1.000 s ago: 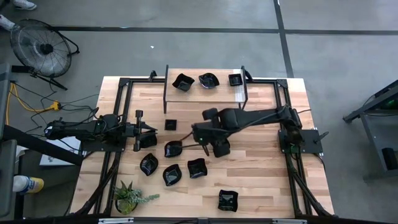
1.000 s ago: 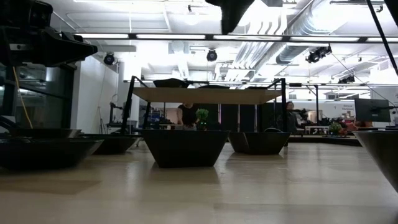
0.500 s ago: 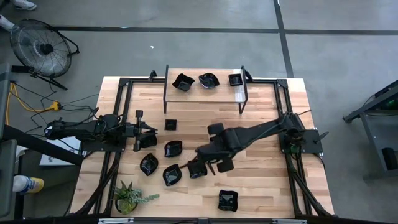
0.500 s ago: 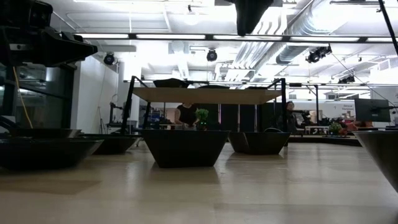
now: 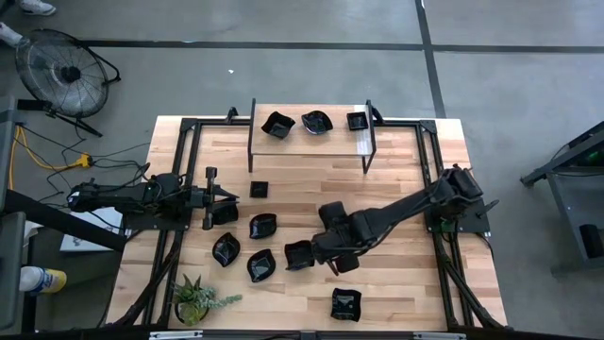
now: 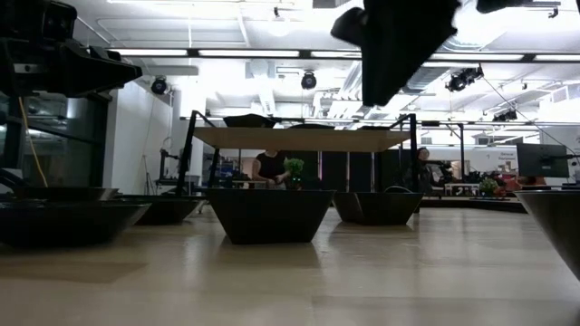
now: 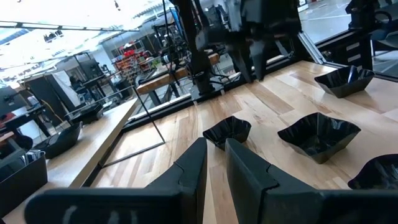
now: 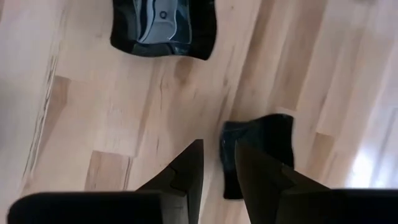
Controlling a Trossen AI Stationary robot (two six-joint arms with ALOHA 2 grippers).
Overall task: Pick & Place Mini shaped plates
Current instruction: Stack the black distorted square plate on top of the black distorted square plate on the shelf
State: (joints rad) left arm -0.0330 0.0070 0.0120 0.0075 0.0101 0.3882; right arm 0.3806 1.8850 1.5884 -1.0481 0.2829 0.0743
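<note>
Fingers of the right gripper [image 8: 217, 168] slightly parted, empty, above a black plate [image 8: 258, 152]; left gripper [image 7: 214, 165] narrowly parted, empty, at nine o'clock.

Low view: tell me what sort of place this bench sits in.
Most likely a large open robotics lab or workshop: exposed ceiling ducts and strip lights overhead, rows of benches with equipment behind the wooden table, and a person at work in the background.

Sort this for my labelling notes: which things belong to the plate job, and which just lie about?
Job: black mini plates on the table, three more plates on the raised shelf, right gripper over the plates, left gripper waiting at the left.

Lying about: potted plant, floor fan.
</note>
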